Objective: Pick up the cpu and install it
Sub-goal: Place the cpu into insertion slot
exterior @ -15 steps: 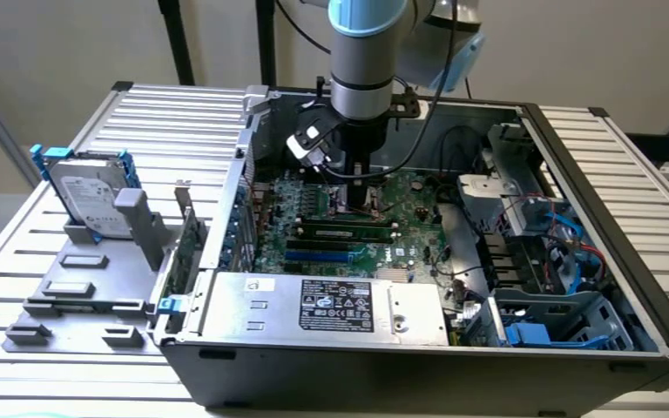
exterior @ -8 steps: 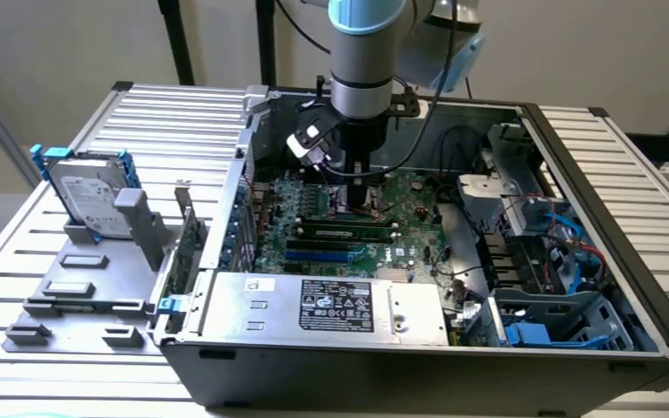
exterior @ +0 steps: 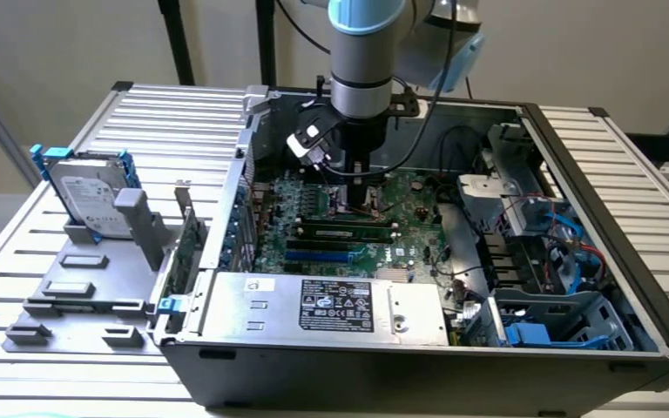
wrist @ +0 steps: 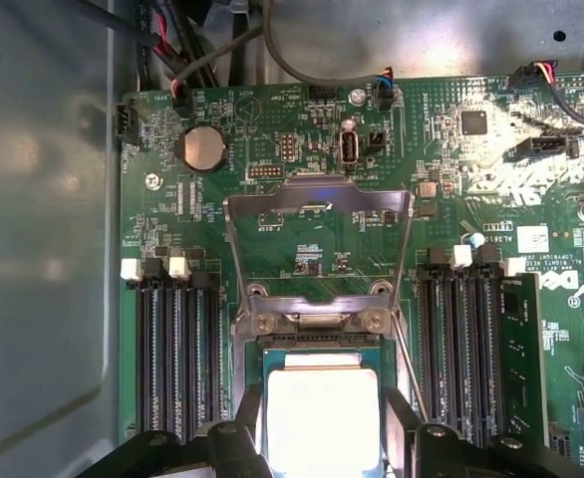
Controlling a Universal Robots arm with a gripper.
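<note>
- Nearest us in the exterior view is the slatted worktop (exterior: 79, 383), which carries an open computer case (exterior: 428, 374) lying on its side.
- Just inside the case's near wall sits a silver box with a black label (exterior: 328, 306).
- On the exterior view's left, beside the case, a grey holder (exterior: 91, 287) has a hard drive (exterior: 88, 205) standing upright in it.
- Further in lies the green motherboard (exterior: 410, 205), with a memory stick (exterior: 341, 232) across it.
- The gripper (exterior: 352, 187) is lowered onto the board at the processor socket.
- In the wrist view we see the black fingers (wrist: 234, 443) clamped on the cpu (wrist: 322, 413), one against each side of it.
- The cpu sits level at the socket opening. We cannot tell whether it is fully seated.
- Beyond the cpu, the socket's metal load plate (wrist: 317, 194) stands swung open, with rows of memory slots (wrist: 177, 349) on both sides of the socket.
- Further along the board is a round coin battery (wrist: 202, 147).
- Farthest back in the exterior view, the arm (exterior: 368, 43) rises straight up from the gripper.
</note>
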